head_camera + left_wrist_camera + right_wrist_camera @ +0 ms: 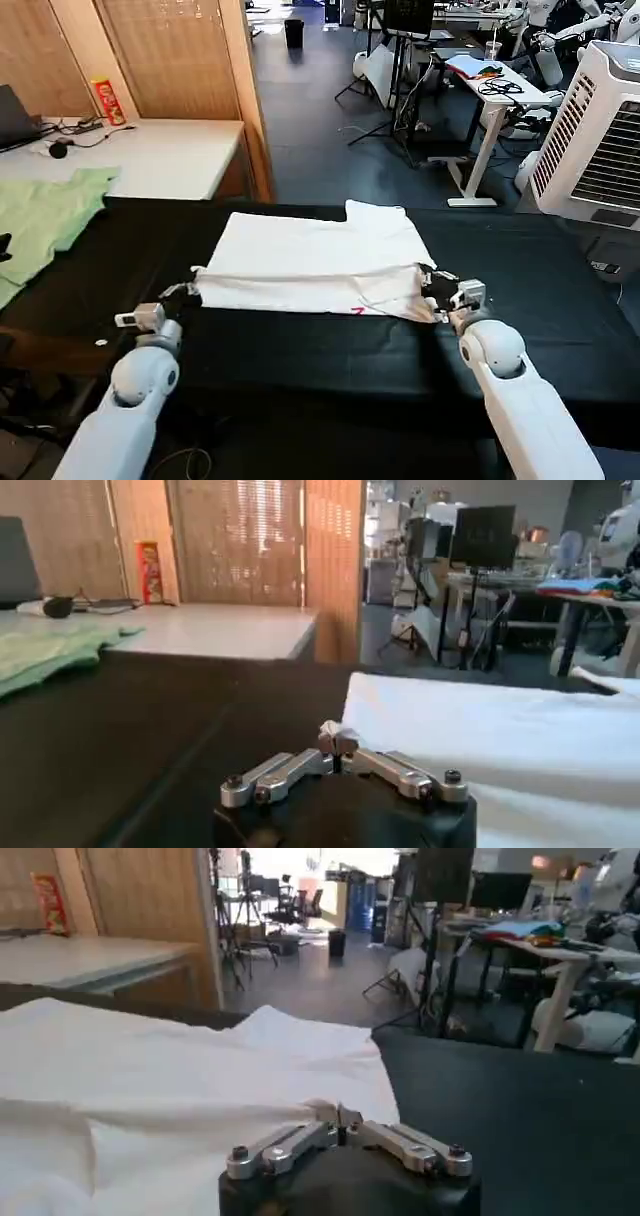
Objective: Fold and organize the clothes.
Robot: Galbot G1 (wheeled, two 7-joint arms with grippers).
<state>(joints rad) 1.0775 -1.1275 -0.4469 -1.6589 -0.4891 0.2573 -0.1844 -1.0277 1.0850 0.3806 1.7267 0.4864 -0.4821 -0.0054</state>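
The white T-shirt (320,262) lies spread on the black table (300,350), its near edge doubled over, with a bit of red print (357,311) showing at that edge. My left gripper (190,291) is shut on the shirt's near left corner, where its fingertips (338,742) meet against the white cloth (500,740). At the near right corner, my right gripper (436,290) is shut on a raised fold of the shirt (180,1078); in the right wrist view the gripper (338,1116) pinches that fold.
A light green garment (40,215) lies at the table's far left. Behind it is a white side table (160,155) with a red can (106,100). A white air cooler (600,130) stands at the right. Bare black tabletop lies near me.
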